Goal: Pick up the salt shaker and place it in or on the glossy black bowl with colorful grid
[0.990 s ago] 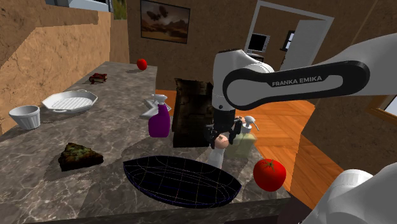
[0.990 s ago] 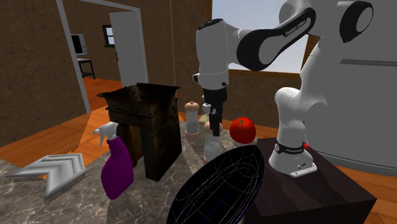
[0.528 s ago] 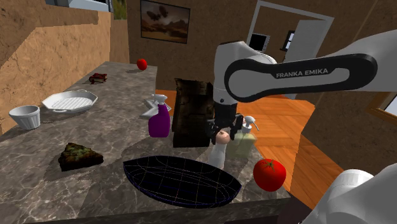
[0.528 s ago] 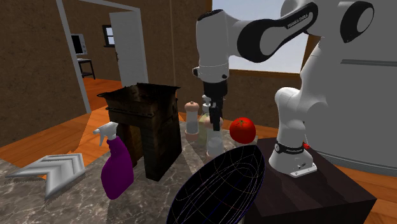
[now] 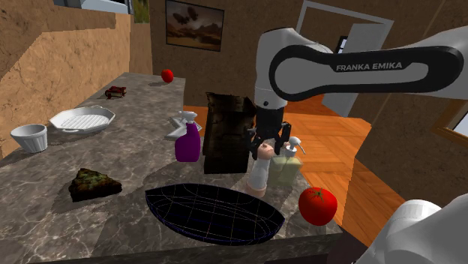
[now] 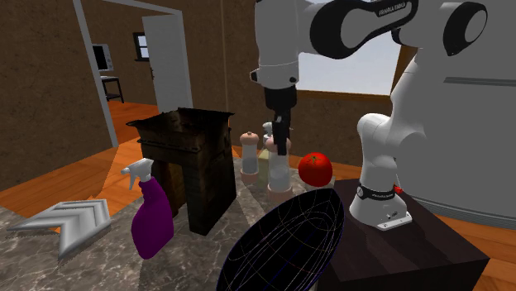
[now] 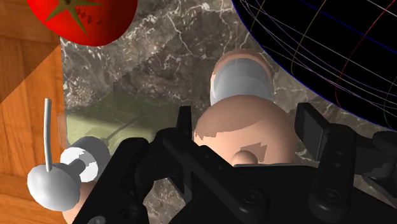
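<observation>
The salt shaker [image 5: 258, 178] has a pale grey body and a rounded pink top. My gripper [image 5: 267, 147] is shut on that top from above. The shaker hangs upright just off the marble counter, beside the far right rim of the glossy black bowl with thin coloured grid lines [image 5: 214, 214]. In the second exterior view the shaker [image 6: 279, 177] sits under the gripper [image 6: 282, 145], just behind the bowl [image 6: 289, 240]. In the wrist view both fingers [image 7: 185, 125] press the pink top [image 7: 245, 127], and the bowl [image 7: 331, 44] lies close beside it.
A greenish soap dispenser [image 5: 286, 166] stands right behind the shaker, a red tomato [image 5: 317, 205] near the counter's edge. A dark box [image 5: 225, 131], a purple spray bottle [image 5: 187, 142] and a second shaker [image 6: 249, 153] are nearby. A cake slice [image 5: 94, 184] and white dishes [image 5: 81, 118] lie further off.
The arm has risen over the last second. The shaker has come up a little with the gripper and drifted slightly to the shoulder view's right.
</observation>
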### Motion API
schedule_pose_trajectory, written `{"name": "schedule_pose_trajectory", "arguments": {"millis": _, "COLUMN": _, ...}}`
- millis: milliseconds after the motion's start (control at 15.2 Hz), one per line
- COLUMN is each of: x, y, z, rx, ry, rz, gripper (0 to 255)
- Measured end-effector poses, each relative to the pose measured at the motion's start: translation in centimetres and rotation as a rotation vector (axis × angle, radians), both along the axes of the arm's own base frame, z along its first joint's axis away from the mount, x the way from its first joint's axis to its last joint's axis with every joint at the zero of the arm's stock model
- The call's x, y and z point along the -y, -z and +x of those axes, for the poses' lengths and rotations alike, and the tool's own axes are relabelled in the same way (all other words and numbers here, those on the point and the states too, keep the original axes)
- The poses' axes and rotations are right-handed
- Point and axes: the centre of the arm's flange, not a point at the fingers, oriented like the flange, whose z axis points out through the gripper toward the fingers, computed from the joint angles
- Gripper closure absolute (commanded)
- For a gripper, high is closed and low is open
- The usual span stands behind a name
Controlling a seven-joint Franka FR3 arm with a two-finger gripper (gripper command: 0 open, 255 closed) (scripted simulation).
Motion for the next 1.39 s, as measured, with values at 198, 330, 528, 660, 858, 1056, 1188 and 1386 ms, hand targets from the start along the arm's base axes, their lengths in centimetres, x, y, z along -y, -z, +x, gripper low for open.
{"name": "schedule_pose_trajectory", "arguments": {"millis": 198, "x": 0.1, "y": -1.5, "z": 0.0, "rx": 0.0, "ry": 0.0, "rz": 0.0, "gripper": 255}}
{"name": "schedule_pose_trajectory", "arguments": {"millis": 330, "x": -0.1, "y": -2.6, "z": 0.1, "rx": 0.0, "ry": 0.0, "rz": 0.0, "gripper": 255}}
{"name": "schedule_pose_trajectory", "arguments": {"millis": 528, "x": 0.0, "y": -4.1, "z": 0.0, "rx": 0.0, "ry": 0.0, "rz": 0.0, "gripper": 255}}
{"name": "schedule_pose_trajectory", "arguments": {"millis": 660, "x": -0.1, "y": -5.1, "z": 0.1, "rx": 0.0, "ry": 0.0, "rz": 0.0, "gripper": 255}}
{"name": "schedule_pose_trajectory", "arguments": {"millis": 858, "x": 0.0, "y": -6.7, "z": 0.0, "rx": 0.0, "ry": 0.0, "rz": 0.0, "gripper": 255}}
{"name": "schedule_pose_trajectory", "arguments": {"millis": 1056, "x": -0.1, "y": -8.3, "z": 0.1, "rx": 0.0, "ry": 0.0, "rz": 0.0, "gripper": 255}}
{"name": "schedule_pose_trajectory", "arguments": {"millis": 1188, "x": -0.1, "y": -9.3, "z": 0.1, "rx": 0.0, "ry": 0.0, "rz": 0.0, "gripper": 255}}
{"name": "schedule_pose_trajectory", "arguments": {"millis": 1386, "x": -0.7, "y": -10.6, "z": 0.1, "rx": 0.0, "ry": 0.0, "rz": 0.0, "gripper": 255}}
